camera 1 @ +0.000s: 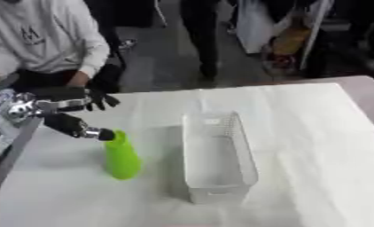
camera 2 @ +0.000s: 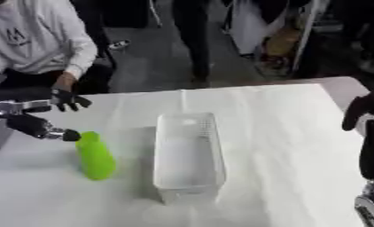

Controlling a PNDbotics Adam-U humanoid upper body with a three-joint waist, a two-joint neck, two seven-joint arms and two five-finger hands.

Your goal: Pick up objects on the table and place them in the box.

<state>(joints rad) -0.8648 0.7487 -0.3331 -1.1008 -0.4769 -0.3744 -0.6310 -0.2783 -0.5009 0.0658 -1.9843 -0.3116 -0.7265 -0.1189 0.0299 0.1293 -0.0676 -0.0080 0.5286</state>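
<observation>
A bright green cup [camera 1: 121, 158] stands upside down on the white table, left of a white mesh box [camera 1: 218, 156] that has nothing in it. My left hand [camera 1: 75, 126] comes in from the left edge, just behind the cup's top. It is open: the fingers [camera 1: 102, 99] spread out above and behind the cup, and the thumb tip touches the cup's top. Nothing is held. My right hand [camera 2: 360, 111] shows only in the right eye view, raised at the right edge and far from both the cup and the box.
A white cloth [camera 1: 314, 146] covers the table. A seated person in a grey sweatshirt [camera 1: 43, 40] is at the far left edge, close behind my left hand. A dark strip [camera 1: 4, 146] runs along the table's left side.
</observation>
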